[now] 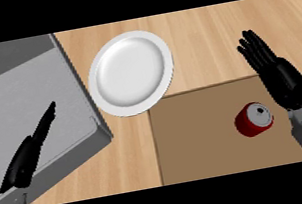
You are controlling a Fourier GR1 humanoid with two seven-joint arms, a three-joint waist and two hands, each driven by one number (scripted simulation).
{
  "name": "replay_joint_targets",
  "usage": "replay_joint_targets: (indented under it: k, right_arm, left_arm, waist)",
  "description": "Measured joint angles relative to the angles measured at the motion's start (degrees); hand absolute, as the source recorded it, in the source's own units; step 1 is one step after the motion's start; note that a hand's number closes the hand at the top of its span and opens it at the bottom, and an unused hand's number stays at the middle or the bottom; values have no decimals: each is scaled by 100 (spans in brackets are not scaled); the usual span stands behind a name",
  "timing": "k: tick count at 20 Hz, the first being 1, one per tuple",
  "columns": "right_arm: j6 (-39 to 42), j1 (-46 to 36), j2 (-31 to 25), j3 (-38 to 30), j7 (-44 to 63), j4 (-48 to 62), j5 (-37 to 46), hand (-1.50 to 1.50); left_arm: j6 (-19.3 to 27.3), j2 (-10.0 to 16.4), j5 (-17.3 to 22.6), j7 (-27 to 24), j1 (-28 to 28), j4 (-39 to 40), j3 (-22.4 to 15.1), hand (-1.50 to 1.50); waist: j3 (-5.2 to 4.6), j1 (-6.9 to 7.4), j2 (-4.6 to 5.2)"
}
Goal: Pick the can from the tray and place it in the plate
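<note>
Trouble can come mostly from the right hand (284, 81). Its fingers are straight and released, holding nothing, and its palm stands just beside the red can (254, 119), on the can's right side. If the hand goes sideways before the fingers curl, I think it can push the can over, and then the can may roll across the brown tray (191, 140). A second danger is the way to the white plate (131, 72). The plate lies on the wooden counter (245, 21), up and to the left of the tray and touching its far left corner in this view, so the can must be carried over the tray's edge.

The can is on the right part of the tray and seems to stand upright. Its silver lid looks up, and the red wall shows below it. So I judge the long axis is vertical, though a small tilt cannot be excluded.

The left hand (28, 156) rests over the grey block (10, 93) at the left, fingers straight and holding nothing.
</note>
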Motion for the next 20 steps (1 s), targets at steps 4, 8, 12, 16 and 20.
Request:
replay_joint_targets:
  k: [4, 8, 12, 16, 20]
  right_arm:
    - [359, 40, 123, -302, 417, -445, -812, -150]
    - [229, -10, -152, -665, 785, -762, -1075, -150]
    - [-535, 571, 50, -946, 391, -1455, -849, -150]
    - [-813, 1373, 326, -1166, 5, -2190, -913, -150]
    - [-638, 2044, 114, -1295, 85, -2943, -995, -150]
  left_arm:
    - [407, -457, 203, 98, -19, -27, 688, 0]
    - [720, -729, 193, -23, 35, -85, 1027, 0]
    - [781, -874, 260, -178, 185, -127, 1313, 0]
    - [735, -922, 247, -233, 266, -201, 1488, 0]
    - [609, -938, 254, -254, 257, -203, 1652, 0]
  waist:
    - [-74, 70, -16]
    - [-120, 76, -45]
    - [-117, -29, -69]
    - [-102, -69, -73]
    - [-113, -63, -57]
